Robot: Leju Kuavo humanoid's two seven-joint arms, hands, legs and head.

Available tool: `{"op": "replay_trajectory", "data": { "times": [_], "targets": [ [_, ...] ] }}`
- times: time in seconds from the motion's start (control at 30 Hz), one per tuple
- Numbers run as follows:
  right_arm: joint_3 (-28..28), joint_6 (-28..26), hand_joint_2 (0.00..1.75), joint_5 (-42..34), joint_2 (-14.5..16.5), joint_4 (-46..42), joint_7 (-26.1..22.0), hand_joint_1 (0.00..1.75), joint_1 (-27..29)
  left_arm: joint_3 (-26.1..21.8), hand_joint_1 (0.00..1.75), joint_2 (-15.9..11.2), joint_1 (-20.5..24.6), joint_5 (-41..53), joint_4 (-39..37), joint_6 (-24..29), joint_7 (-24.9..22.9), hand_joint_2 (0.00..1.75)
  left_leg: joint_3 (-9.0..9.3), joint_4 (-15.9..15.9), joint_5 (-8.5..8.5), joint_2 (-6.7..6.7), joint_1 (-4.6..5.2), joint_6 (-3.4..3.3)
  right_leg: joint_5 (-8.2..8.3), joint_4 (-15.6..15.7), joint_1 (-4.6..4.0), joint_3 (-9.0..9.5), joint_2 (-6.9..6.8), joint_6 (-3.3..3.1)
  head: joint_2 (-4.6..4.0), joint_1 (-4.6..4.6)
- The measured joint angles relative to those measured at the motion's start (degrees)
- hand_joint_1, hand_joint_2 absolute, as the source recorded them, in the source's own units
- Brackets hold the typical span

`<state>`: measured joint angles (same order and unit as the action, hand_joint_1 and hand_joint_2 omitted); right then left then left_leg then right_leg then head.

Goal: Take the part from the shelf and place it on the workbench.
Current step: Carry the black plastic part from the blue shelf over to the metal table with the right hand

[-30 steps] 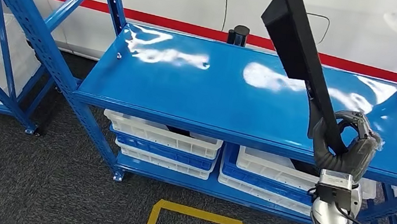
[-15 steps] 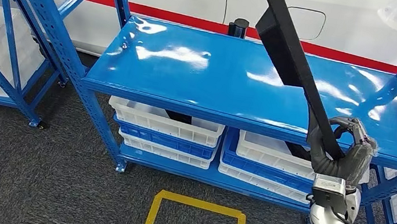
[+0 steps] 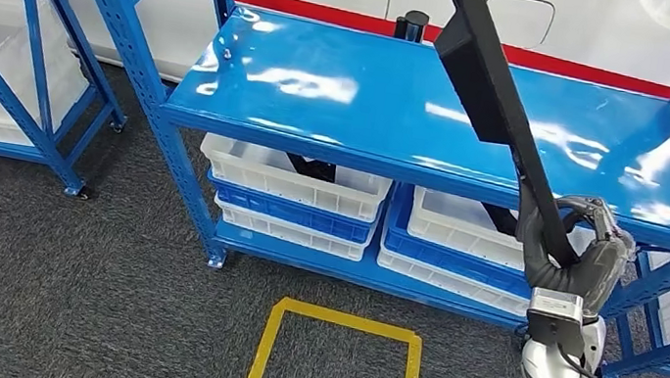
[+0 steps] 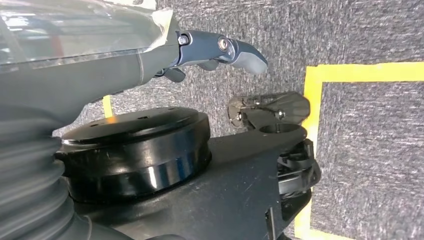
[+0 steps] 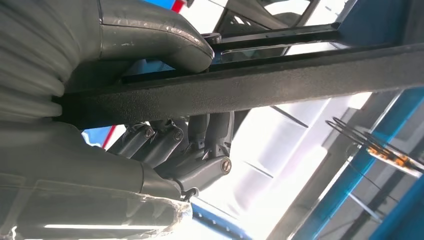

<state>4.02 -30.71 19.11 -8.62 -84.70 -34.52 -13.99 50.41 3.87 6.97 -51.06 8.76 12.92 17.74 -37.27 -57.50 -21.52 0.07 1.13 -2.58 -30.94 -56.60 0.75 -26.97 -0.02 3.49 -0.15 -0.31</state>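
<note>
Black and long, the part (image 3: 486,72) stood slanted in the right hand (image 3: 571,252), which gripped it near its lower end; from the hand it rose up and away over the blue shelf (image 3: 372,105), its upper end running out of the head view. In the right wrist view the thumb (image 5: 150,37) pressed on one side of the part (image 5: 260,85) and the darker fingers (image 5: 200,150) wrapped round the other, so the right hand (image 5: 125,100) was closed firmly on it. The part hung in the air, clear of the shelf's glossy top board beyond the hand.

Under that board, past the hand, white bins (image 3: 293,178) sat on blue trays on the lower level. On the grey carpet (image 3: 50,287) beside the arm lay a yellow taped rectangle (image 3: 337,323). Behind the shelf ran the side of a white vehicle with a red stripe (image 3: 336,13).

The left hand (image 4: 220,50) hung over the carpet with nothing in it, the fingers that could be seen extended and apart.
</note>
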Motion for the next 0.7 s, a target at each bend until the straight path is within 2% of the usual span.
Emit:
{"op": "replay_trajectory", "data": {
  "times": [0.07, 0.1, 0.13, 0.2, 0.23, 0.27, 0.3, 0.33, 0.4, 0.43, 0.47, 0.53, 0.6, 0.63, 0.7],
  "targets": [
    [0.01, 0.01, 1.75, -0.02, 0.07, 0.15, -0.01, 1.75, 0.0, 0.02, 0.0, -0.04, -0.12, -0.01, -0.01, 0.01, 0.01, 1.75, -0.31, -0.27, 0.07, -0.07, -0.13, 0.46, 0.56, -0.05, 0.34, -0.66, 0.0, -0.86, 0.0, -0.04],
    [0.01, 0.02, 1.75, -0.02, 0.13, 0.21, -0.01, 1.75, -0.04, 0.03, 0.0, -0.07, -0.17, -0.02, -0.02, 0.02, 0.01, 1.75, -0.72, -1.16, -1.12, -0.13, -0.27, 0.81, 0.99, -0.06, 0.55, -0.87, -0.05, -1.45, 0.0, -0.12],
    [0.02, 0.02, 1.75, -0.02, 0.21, 0.25, -0.01, 1.75, -0.09, 0.04, 0.0, -0.08, -0.2, -0.01, -0.02, 0.03, 0.01, 1.75, -1.42, -3.15, -3.28, -0.18, -0.45, 1.21, 1.51, -0.03, 0.77, -1.23, -0.1, -2.03, 0.0, -0.21],
    [0.02, 0.02, 1.75, -0.01, 0.38, 0.26, -0.01, 1.75, -0.15, 0.07, 0.0, -0.08, -0.21, 0.0, -0.02, 0.04, 0.05, 1.75, -3.35, -10.03, -8.81, -0.21, -0.87, 1.98, 2.47, -0.09, 0.7, -2.18, -0.17, -2.66, 0.0, -0.4],
    [0.02, -0.01, 1.75, -0.01, 0.45, 0.26, -0.01, 1.75, -0.14, 0.08, 0.0, -0.07, -0.21, 0.02, -0.02, 0.04, 0.09, 1.75, -4.12, -13.61, -10.6, -0.22, -1.09, 2.26, 2.9, -0.15, 0.64, -2.74, -0.18, -2.68, 0.0, -0.42],
    [0.02, -0.06, 1.75, 0.02, 0.52, 0.26, -0.01, 1.75, -0.1, 0.1, 0.0, -0.07, -0.21, 0.05, -0.02, 0.04, 0.13, 1.75, -4.24, -15.85, -11.19, -0.22, -1.3, 2.45, 3.29, -0.21, 0.59, -3.29, -0.18, -2.6, 0.0, -0.42],
    [0.02, -0.15, 1.75, 0.07, 0.57, 0.26, -0.01, 1.75, -0.03, 0.14, 0.0, -0.05, -0.2, 0.11, -0.01, 0.03, 0.14, 1.75, -3.45, -16.18, -10.7, -0.21, -1.48, 2.54, 3.64, -0.28, 0.56, -3.79, -0.18, -2.5, 0.0, -0.43],
    [0.0, -0.28, 1.75, 0.2, 0.61, 0.24, 0.0, 1.75, 0.06, 0.19, 0.0, -0.04, -0.18, 0.22, 0.01, -0.01, 0.15, 1.75, -1.59, -14.28, -9.46, -0.21, -1.62, 2.53, 3.94, -0.34, 0.56, -4.22, -0.16, -2.32, 0.0, -0.43],
    [-0.06, -0.53, 1.75, 0.56, 0.71, 0.05, 0.05, 1.75, 0.26, 0.34, 0.0, -0.03, -0.03, 0.48, 0.05, -0.11, 0.15, 1.75, 3.93, -6.5, -7.16, -0.31, -1.68, 2.19, 4.45, -0.4, 0.55, -4.84, -0.11, -1.82, 0.0, -0.45],
    [-0.12, -0.63, 1.75, 0.76, 0.75, -0.13, 0.13, 1.75, 0.32, 0.42, 0.0, -0.04, 0.09, 0.58, 0.07, -0.16, 0.15, 1.75, 6.16, -2.87, -6.71, -0.39, -1.54, 1.98, 4.73, -0.41, 0.53, -5.11, -0.11, -1.41, 0.0, -0.39],
    [-0.17, -0.73, 1.75, 0.89, 0.82, -0.29, 0.23, 1.75, 0.37, 0.47, 0.0, -0.04, 0.18, 0.63, 0.07, -0.18, 0.15, 1.75, 7.44, -0.55, -6.63, -0.48, -1.33, 1.76, 5.06, -0.41, 0.57, -5.38, -0.14, -0.93, 0.0, -0.39],
    [-0.27, -0.86, 1.75, 1.01, 0.93, -0.48, 0.44, 1.75, 0.55, 0.52, 0.0, -0.04, 0.23, 0.66, 0.07, -0.17, 0.14, 1.75, 7.68, 0.87, -6.5, -0.56, -0.81, 1.28, 5.77, -0.29, 0.81, -5.82, -0.22, 0.11, 0.0, -0.35],
    [-0.37, -0.92, 1.75, 1.05, 0.99, -0.55, 0.53, 1.75, 0.85, 0.57, 0.0, -0.05, 0.22, 0.66, 0.07, -0.17, 0.13, 1.75, 7.41, 1.58, -5.63, -0.33, -0.77, 0.3, 5.23, -0.92, 0.93, -6.59, -0.26, 0.58, 0.0, -0.31],
    [-0.43, -0.93, 1.75, 1.08, 0.99, -0.58, 0.54, 1.75, 0.93, 0.59, 0.0, -0.06, 0.25, 0.66, 0.07, -0.16, 0.13, 1.75, 7.2, 1.94, -5.12, -0.18, -0.82, -0.24, 4.04, -2.4, 0.86, -7.32, -0.25, 0.47, 0.0, -0.19],
    [-0.48, -0.93, 1.75, 1.12, 0.99, -0.58, 0.54, 1.75, 0.99, 0.62, 0.0, -0.03, 0.32, 0.66, 0.07, -0.16, 0.14, 1.75, 6.42, 2.17, -4.3, 0.02, -0.73, -0.88, 0.0, -9.22, 0.76, -9.92, -0.18, -0.17, 0.0, 0.03]
  ]
}}
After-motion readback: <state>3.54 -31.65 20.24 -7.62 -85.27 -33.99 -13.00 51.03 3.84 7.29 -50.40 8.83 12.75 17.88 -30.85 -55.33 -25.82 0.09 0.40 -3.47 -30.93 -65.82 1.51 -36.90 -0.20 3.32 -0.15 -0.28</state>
